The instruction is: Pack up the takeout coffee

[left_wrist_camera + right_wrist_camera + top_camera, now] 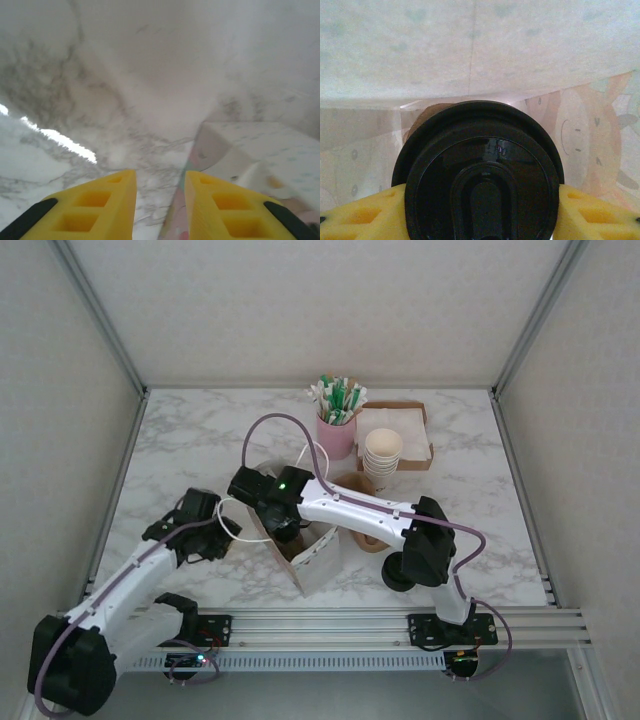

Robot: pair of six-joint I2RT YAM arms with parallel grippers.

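Tipping is risked if the takeout coffee (480,180) clamped between the right jaws is dropped inside the bag (318,568) beside the left jaws.

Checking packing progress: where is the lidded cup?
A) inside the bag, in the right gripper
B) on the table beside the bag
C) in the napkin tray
A: the right gripper holds the cup, with the printed walls of the bag around it.

You have open table (190,440) left of the paper bag (320,562); pink straw holder (336,435) and cup stack (382,452) crowd behind it.
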